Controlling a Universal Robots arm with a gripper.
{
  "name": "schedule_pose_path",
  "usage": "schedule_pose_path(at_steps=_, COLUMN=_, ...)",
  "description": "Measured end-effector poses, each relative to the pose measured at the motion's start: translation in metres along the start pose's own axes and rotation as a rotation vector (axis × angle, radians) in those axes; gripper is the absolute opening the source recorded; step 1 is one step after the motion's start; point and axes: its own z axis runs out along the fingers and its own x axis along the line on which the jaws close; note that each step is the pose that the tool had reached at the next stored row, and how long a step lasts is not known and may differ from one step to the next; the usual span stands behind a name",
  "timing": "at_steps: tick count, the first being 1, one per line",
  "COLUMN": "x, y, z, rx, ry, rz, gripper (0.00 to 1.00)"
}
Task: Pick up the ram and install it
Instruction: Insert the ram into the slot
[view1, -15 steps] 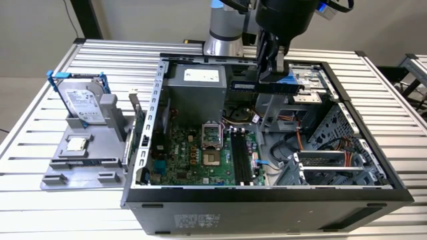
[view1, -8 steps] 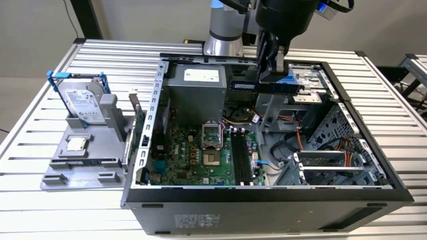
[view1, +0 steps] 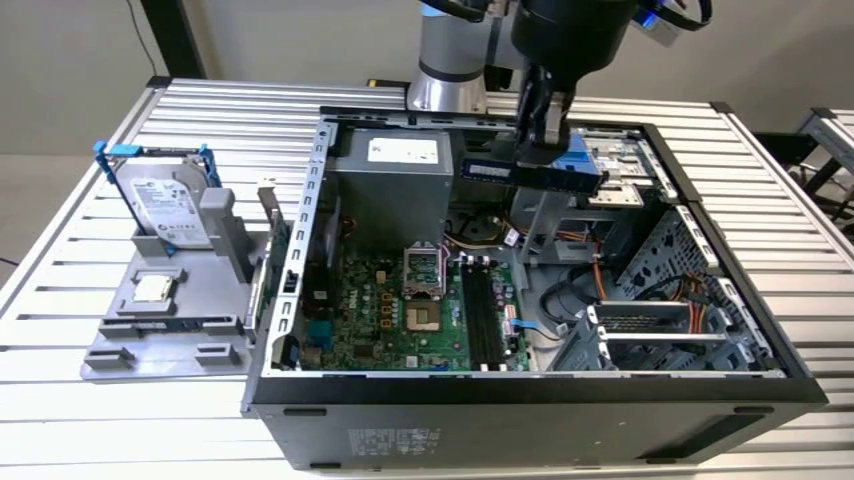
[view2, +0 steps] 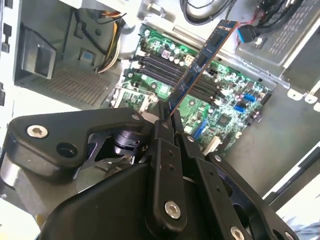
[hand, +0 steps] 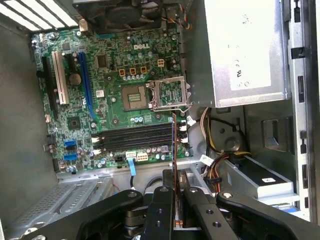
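I have the ram (view1: 523, 174) clamped between the gripper (view1: 541, 152) fingers, which are closed tight on its upper edge. In both wrist views the stick (view2: 202, 62) (hand: 174, 142) juts out past the fingertips (view2: 164, 125). It hangs in the air over the open computer case (view1: 534, 386), above the green motherboard (view1: 387, 325) and clear of the black memory slots (view1: 483, 320). On the exterior view's left, well apart, the hard drive (view1: 167, 205) stands in its grey holder on the slatted table (view1: 80, 420).

Open air between ram (hand: 174, 145) and slots (hand: 132, 136); cables (hand: 212, 150) crowd one slot end; drive cage (hand: 55, 200) flanks one long side.
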Motion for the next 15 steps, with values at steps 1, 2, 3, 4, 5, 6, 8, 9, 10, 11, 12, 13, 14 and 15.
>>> schedule_pose_path(at_steps=1, x=0.0, y=0.0, z=0.0, rx=0.0006, ry=0.0001, rz=0.019, gripper=0.0)
schedule_pose_path(at_steps=2, x=0.0, y=0.0, z=0.0, rx=0.0013, ry=0.0001, rz=0.037, gripper=0.0)
schedule_pose_path(at_steps=3, x=0.0, y=0.0, z=0.0001, rx=0.002, ry=0.0, rz=0.055, gripper=0.0)
schedule_pose_path(at_steps=4, x=0.0, y=0.0, z=0.0001, rx=0.0026, ry=0.0, rz=0.072, gripper=0.0)
schedule_pose_path(at_steps=5, x=0.0, y=0.0, z=0.0001, rx=0.0033, ry=0.0, rz=0.092, gripper=0.0)
schedule_pose_path(at_steps=6, x=0.0, y=0.0, z=0.0001, rx=0.004, ry=-0.0001, rz=0.11, gripper=0.0)
schedule_pose_path(at_steps=8, x=0.0, y=0.0, z=0.0002, rx=0.0053, ry=0.0, rz=0.145, gripper=0.0)
schedule_pose_path(at_steps=9, x=0.0, y=0.0, z=0.0002, rx=0.006, ry=0.0, rz=0.163, gripper=0.0)
schedule_pose_path(at_steps=10, x=0.0, y=0.0, z=0.0003, rx=0.0066, ry=0.0, rz=0.18, gripper=0.0)
schedule_pose_path(at_steps=11, x=0.0, y=0.0, z=0.0002, rx=0.0073, ry=0.0001, rz=0.198, gripper=0.0)
schedule_pose_path(at_steps=12, x=0.0, y=0.0, z=0.0003, rx=0.0079, ry=0.0, rz=0.215, gripper=0.0)
schedule_pose_path(at_steps=13, x=0.0, y=0.0, z=0.0004, rx=0.0086, ry=-0.0001, rz=0.233, gripper=0.0)
schedule_pose_path(at_steps=14, x=0.0, y=0.0, z=0.0004, rx=0.0092, ry=-0.0001, rz=0.251, gripper=0.0)
schedule_pose_path(at_steps=15, x=0.0, y=0.0, z=0.0004, rx=0.0099, ry=0.0, rz=0.268, gripper=0.0)
